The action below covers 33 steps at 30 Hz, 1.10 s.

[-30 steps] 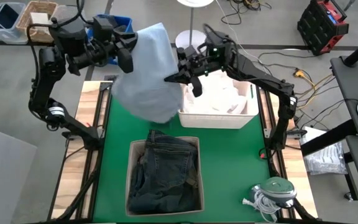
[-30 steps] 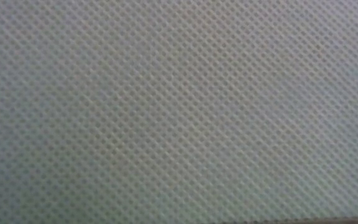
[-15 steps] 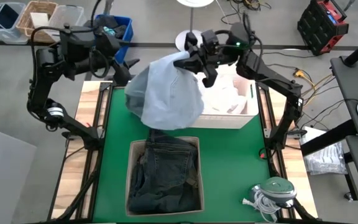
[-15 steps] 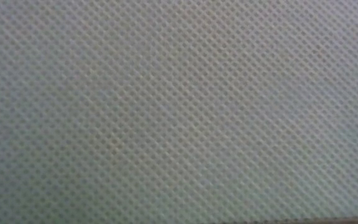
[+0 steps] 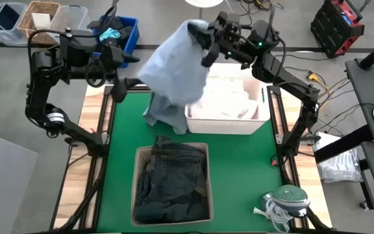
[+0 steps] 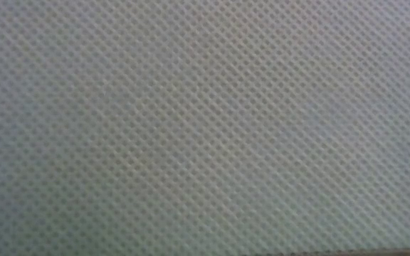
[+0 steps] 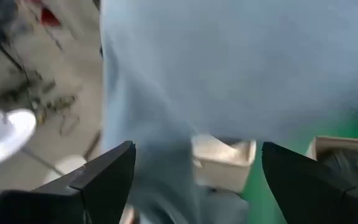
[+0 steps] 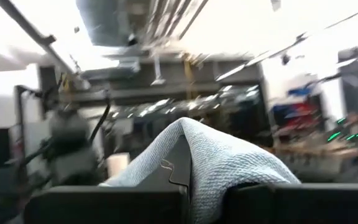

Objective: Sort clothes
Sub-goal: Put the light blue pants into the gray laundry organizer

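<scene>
A light blue shirt [image 5: 174,68] hangs in the air at about twelve o'clock on the counter [image 5: 239,169], pinched at its upper end by the right gripper [image 5: 204,40] and trailing down toward the green mat. Its long axis runs from the raised gripper at one o'clock down to a loose hem at about eleven o'clock, just beside the near left corner of the white bin [image 5: 229,110]. In the right wrist view the fingers [image 8: 104,202] are closed with a fold of pale blue cloth standing up between them. The left gripper [image 5: 117,91] sits at ten o'clock, beside the hanging cloth but apart from it; the left wrist view shows its fingers [image 7: 107,171] spread wide with nothing between them and the shirt filling the space ahead. Dark denim jeans [image 5: 172,179] lie packed in the tan bin [image 5: 135,188] at six o'clock, and white pieces [image 5: 229,97] fill the white bin. A small blue bin [image 5: 125,32] stands off the counter behind the left arm. The low view is wholly covered by a pale woven surface [image 6: 205,128].

The shirt's weight hangs left of and below the right gripper, so that arm alone controls it. Judging by colour, the shirt belongs in neither bin plainly; whichever is meant, the trailing hem will have to be carried clear of the white bin's wall before release.
</scene>
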### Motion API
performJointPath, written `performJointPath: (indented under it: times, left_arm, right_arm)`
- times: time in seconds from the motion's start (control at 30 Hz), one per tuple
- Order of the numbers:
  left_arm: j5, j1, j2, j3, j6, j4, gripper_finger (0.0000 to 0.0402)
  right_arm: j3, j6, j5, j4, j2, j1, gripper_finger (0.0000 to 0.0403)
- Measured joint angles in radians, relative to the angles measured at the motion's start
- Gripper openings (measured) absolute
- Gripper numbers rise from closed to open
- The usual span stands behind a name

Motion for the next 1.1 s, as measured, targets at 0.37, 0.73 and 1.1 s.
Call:
performJointPath:
  times: [0.37, 0.73, 1.1]
  left_arm:
    - [-0.029, 0.0, -0.028, 0.0, -0.148, -0.113, 0.0323]
    - [0.235, -0.003, 0.012, -0.14, -0.172, 0.185, 0.0323]
    - [0.261, -0.009, 0.008, -0.451, -0.252, 0.631, 0.0323]
  right_arm:
    - [0.066, -0.107, 0.144, 0.067, 0.0, 0.0, 0.0009]
    - [0.096, -0.105, 0.22, 0.069, 0.0, 0.002, 0.0009]
    - [0.096, -0.068, 0.257, 0.072, 0.0, 0.002, 0.0009]
